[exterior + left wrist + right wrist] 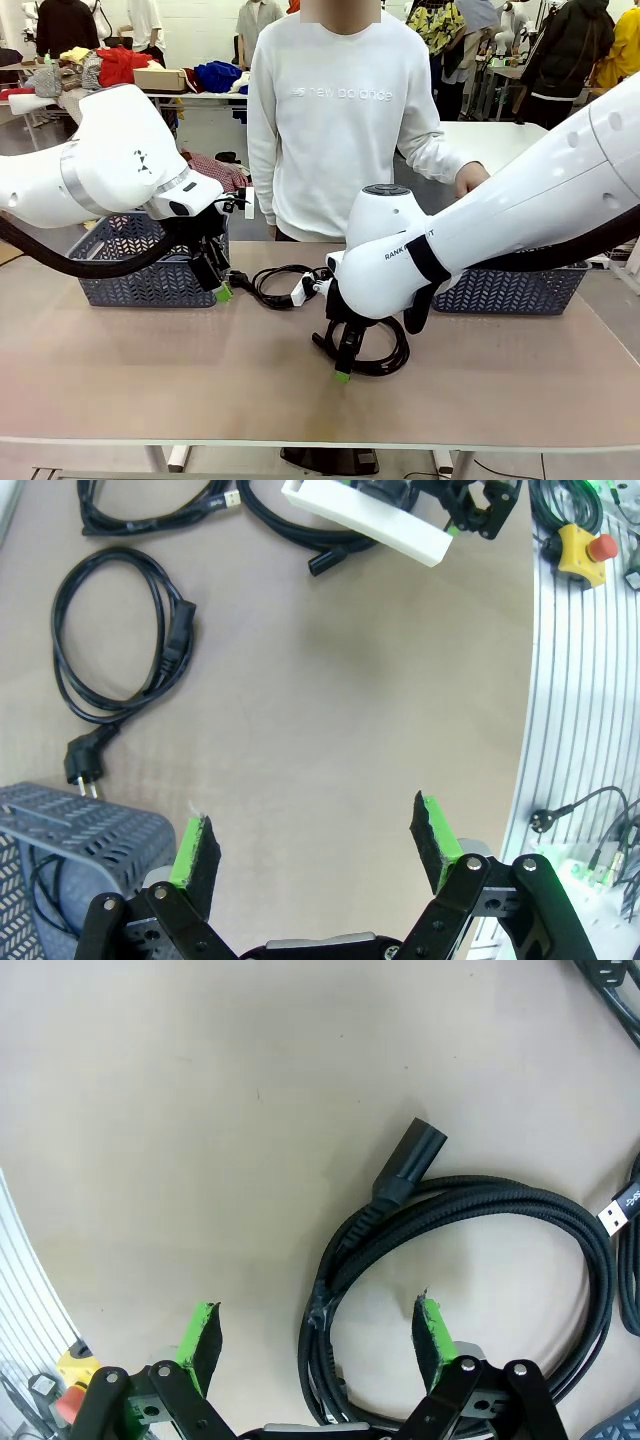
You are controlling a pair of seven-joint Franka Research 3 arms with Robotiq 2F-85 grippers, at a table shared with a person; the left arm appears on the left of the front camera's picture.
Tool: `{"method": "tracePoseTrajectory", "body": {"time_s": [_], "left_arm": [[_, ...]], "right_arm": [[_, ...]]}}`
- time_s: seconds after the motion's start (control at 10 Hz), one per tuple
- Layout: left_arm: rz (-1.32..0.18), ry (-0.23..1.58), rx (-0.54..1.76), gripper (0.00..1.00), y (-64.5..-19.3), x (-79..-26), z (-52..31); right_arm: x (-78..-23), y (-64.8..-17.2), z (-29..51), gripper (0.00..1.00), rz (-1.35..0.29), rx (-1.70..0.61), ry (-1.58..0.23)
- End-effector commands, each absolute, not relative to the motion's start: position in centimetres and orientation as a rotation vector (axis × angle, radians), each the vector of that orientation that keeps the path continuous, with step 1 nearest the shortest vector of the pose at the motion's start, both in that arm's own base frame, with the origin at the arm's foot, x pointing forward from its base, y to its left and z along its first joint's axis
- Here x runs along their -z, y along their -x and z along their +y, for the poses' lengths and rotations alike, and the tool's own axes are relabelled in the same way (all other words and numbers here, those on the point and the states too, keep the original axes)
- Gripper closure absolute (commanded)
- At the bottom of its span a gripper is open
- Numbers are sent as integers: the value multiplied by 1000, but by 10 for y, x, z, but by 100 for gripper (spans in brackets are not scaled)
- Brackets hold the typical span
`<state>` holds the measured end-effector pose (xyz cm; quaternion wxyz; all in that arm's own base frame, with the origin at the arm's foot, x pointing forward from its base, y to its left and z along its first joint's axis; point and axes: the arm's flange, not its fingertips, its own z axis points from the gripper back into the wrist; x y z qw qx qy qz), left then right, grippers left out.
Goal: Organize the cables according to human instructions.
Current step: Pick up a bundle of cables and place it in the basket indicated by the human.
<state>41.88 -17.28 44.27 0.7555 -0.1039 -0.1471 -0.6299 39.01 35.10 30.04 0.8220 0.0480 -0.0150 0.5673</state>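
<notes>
Black coiled cables lie on the beige table. In the front view one cable (280, 285) sits mid-table and another (388, 358) lies under my right gripper (343, 372). The right wrist view shows that braided cable (500, 1210), its plug (410, 1160) pointing away. My right gripper (318, 1338) is open just above it, with the coil's left strands between the fingers. My left gripper (315, 845) hangs open over bare table beside the left basket. A looped cable (110, 640) with a two-pin plug (83, 765) lies ahead of it, and another cable (150, 505) lies farther off.
A grey basket (150, 265) stands at the left and a second one (510, 290) at the right. A thin cord (42, 890) lies inside the left basket. A person in a white sweater (340, 120) stands at the far side. A yellow stop button (580, 550) sits past the table's edge.
</notes>
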Motion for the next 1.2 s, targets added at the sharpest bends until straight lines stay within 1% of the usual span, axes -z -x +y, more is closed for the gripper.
{"method": "tracePoseTrajectory", "body": {"time_s": [0.0, 0.3, 0.4, 0.5, 0.6, 0.7, 0.8, 0.9, 1.0, 1.1], "left_arm": [[-321, 228, 1364, 0, -418, -443, -172], [-321, 228, 1364, 0, -418, -443, -172], [-321, 228, 1364, 0, -418, -443, -172], [-321, 228, 1364, 0, -418, -443, -172], [-321, 228, 1364, 0, -418, -443, -172], [-321, 228, 1364, 0, -418, -443, -172], [-321, 228, 1364, 0, -418, -443, -172], [-321, 228, 1364, 0, -418, -443, -172], [-321, 228, 1364, 0, -418, -443, -172], [-321, 228, 1364, 0, -418, -443, -172]], "right_arm": [[-300, -396, 361, 0, -12, -1184, -54], [-302, -399, 362, 0, -10, -1176, -31], [-302, -399, 363, 13, -21, -1173, -26], [-303, -400, 363, 20, -18, -1167, -26], [-303, -400, 364, 33, -24, -1161, -31], [-303, -401, 364, 39, -23, -1159, -32], [-303, -401, 364, 52, -22, -1157, -33], [-303, -401, 364, 59, -23, -1156, -34], [-301, -401, 365, 72, -16, -1158, -37], [-297, -400, 364, 79, -6, -1157, -40]]}}
